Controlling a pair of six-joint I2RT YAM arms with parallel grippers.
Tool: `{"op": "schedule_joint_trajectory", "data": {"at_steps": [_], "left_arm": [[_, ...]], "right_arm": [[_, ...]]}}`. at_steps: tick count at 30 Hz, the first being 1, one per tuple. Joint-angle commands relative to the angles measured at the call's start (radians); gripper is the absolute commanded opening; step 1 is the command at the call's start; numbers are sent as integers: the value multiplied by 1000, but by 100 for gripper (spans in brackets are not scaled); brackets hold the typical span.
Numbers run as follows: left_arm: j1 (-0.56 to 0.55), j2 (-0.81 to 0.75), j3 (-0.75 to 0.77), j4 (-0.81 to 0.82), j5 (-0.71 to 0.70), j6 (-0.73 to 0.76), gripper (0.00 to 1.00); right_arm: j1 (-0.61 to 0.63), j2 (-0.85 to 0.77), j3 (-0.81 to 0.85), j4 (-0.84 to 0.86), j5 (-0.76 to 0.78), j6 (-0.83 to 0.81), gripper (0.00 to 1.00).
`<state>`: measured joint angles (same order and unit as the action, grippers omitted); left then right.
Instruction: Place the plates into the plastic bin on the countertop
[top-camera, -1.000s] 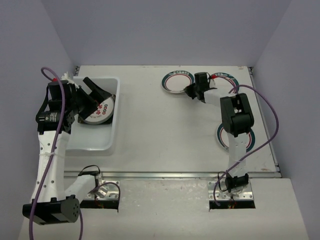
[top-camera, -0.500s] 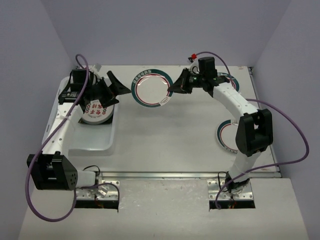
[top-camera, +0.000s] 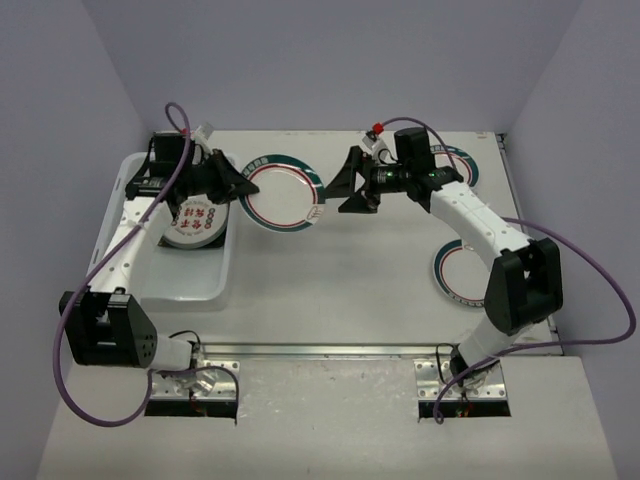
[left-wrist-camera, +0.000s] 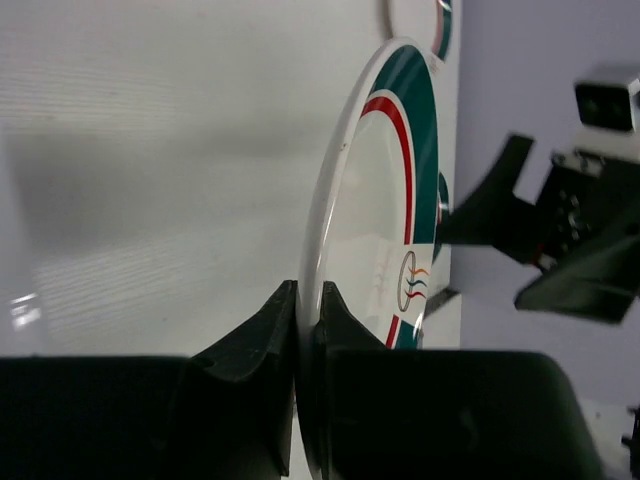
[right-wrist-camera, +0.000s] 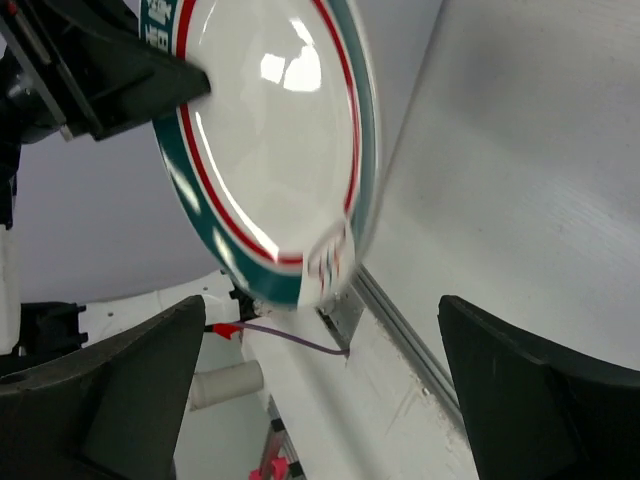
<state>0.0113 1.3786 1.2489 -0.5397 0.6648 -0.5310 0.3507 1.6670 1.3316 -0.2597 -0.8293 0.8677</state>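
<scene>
Clamping left jaws hold teal-rimmed plate (top-camera: 280, 193) beside plastic bin (top-camera: 182, 276); right jaws gape nearby.

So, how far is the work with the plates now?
Done: one plate with red characters lies in the plastic bin. In hand: the left gripper is shut on the rim of a teal-rimmed plate beside the bin; the right gripper is open next to it. Left: this plate must go in, and then the far plate and the near plate on the countertop.
</scene>
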Motion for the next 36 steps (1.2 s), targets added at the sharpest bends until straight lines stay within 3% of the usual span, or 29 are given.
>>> {"op": "schedule_joint_trajectory", "data": {"at_steps": [1, 4, 6, 11, 12, 15, 19, 20, 26, 27, 28, 36], "left_arm": [[225, -98, -22, -12, -310, -143, 0], [409, -232, -119, 29, -418, -232, 0], [470, -249, -136, 8, -497, -266, 0], [519, -225, -221, 83, -600, -319, 0], [519, -216, -232, 104, -600, -320, 0], [520, -125, -259, 185, -550, -311, 13], [519, -52, -250, 229, -504, -306, 14], [517, -43, -249, 236, -496, -304, 17], [497, -2, -210, 158, -494, -268, 77], [473, 4, -190, 91, -541, -250, 92], [444, 13, -171, 39, -575, -235, 100], [366, 59, -172, -103, -633, -199, 100]], "right_arm": [[-40, -148, -69, -143, 227, -6, 99], [-91, -237, -162, -171, 257, -22, 99], [-131, -302, -226, -183, 257, -42, 99], [-170, -386, -296, -230, 279, -81, 99], [-170, -397, -302, -231, 283, -87, 99], [-173, -420, -311, -241, 288, -93, 99], [-174, -420, -298, -255, 274, -98, 99], [-175, -422, -295, -257, 275, -100, 99], [-185, -414, -276, -279, 298, -118, 99], [-190, -408, -267, -302, 330, -109, 99], [-194, -402, -258, -320, 359, -100, 99], [-202, -368, -174, -395, 592, -49, 99]]}}
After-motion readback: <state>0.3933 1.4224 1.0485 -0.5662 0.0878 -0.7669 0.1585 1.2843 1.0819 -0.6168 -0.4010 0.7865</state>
